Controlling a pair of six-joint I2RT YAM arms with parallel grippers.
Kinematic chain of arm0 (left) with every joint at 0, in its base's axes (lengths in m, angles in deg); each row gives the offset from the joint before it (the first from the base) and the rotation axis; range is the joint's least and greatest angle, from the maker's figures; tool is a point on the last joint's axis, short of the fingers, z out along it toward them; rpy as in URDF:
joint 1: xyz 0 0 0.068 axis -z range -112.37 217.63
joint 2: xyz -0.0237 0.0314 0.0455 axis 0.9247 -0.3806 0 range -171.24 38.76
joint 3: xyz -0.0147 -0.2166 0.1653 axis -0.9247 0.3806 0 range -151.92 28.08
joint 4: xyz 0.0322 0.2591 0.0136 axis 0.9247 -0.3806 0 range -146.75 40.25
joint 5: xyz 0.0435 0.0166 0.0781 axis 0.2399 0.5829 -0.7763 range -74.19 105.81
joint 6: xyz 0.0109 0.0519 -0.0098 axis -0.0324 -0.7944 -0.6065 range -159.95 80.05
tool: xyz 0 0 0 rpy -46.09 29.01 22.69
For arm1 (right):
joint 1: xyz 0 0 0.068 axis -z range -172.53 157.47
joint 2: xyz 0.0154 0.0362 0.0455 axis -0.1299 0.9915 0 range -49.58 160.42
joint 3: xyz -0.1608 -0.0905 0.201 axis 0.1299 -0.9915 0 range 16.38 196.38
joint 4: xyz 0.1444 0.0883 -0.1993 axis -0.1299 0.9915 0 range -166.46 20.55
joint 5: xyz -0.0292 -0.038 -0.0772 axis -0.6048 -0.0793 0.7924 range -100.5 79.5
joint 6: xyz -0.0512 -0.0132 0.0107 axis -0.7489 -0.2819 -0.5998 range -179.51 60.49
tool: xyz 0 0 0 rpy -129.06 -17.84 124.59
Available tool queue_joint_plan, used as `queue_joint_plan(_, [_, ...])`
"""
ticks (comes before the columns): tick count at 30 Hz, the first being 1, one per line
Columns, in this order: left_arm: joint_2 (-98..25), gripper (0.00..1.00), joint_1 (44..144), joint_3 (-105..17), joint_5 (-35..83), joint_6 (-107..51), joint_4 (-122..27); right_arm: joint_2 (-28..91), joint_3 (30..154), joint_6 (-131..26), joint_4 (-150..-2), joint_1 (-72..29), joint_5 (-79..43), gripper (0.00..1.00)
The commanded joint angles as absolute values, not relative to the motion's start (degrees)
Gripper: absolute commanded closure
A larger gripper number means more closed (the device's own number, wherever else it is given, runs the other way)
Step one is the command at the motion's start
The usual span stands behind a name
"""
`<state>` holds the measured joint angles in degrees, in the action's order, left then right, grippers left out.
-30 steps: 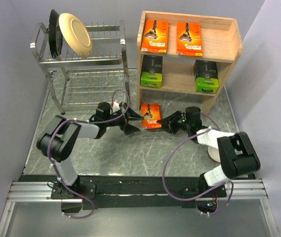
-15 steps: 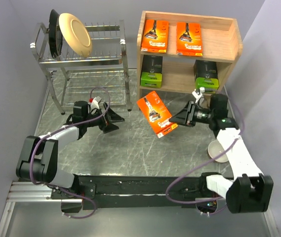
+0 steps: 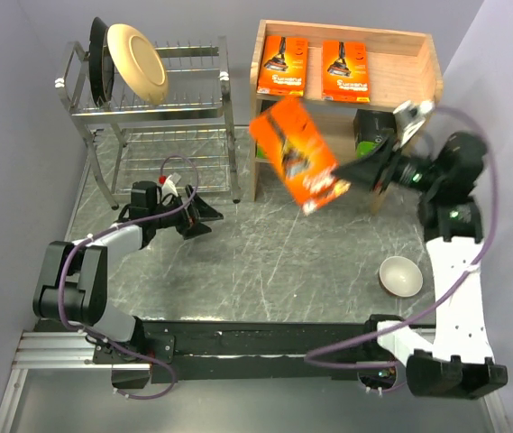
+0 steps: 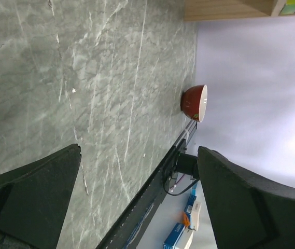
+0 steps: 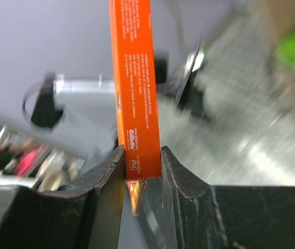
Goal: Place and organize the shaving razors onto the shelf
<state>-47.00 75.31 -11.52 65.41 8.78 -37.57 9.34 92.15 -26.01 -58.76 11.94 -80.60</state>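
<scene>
One bowl [image 3: 400, 275] sits on the surface [image 3: 265, 262], near the right arm's base. The left pincer [image 3: 204, 219] is fully open and empty, low over the surface beside the dish rack [image 3: 148, 108]. The right pincer [image 3: 351, 173] is closed on one end of an orange pack [image 3: 294, 153], which hangs tilted in the air in front of the shelf [image 3: 423, 86]. Two more orange packs [image 3: 283, 66] lie flat, side by side, on the shelf's top tier. A black pack [image 3: 371, 135] shows on the lower tier, partly hidden.

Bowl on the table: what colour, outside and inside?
The bowl is red outside, white inside; clearest in the left wrist view.
</scene>
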Motion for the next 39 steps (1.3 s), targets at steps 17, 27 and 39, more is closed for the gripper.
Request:
queue_joint_plan(17, [-44.39,0.01,75.19,-11.30,63.09,2.07,-39.38,26.70,114.98,-4.93,-62.22,41.22,-67.19,1.00])
queue_joint_plan(27, [-46.06,0.01,75.19,-12.62,62.92,1.54,-39.91,31.10,119.30,-8.35,-53.87,41.04,-63.32,0.89])
queue_joint_plan(39, [-46.32,0.01,75.19,-12.35,62.22,0.31,-40.61,32.43,117.01,-6.24,-54.84,38.05,-68.78,0.93])
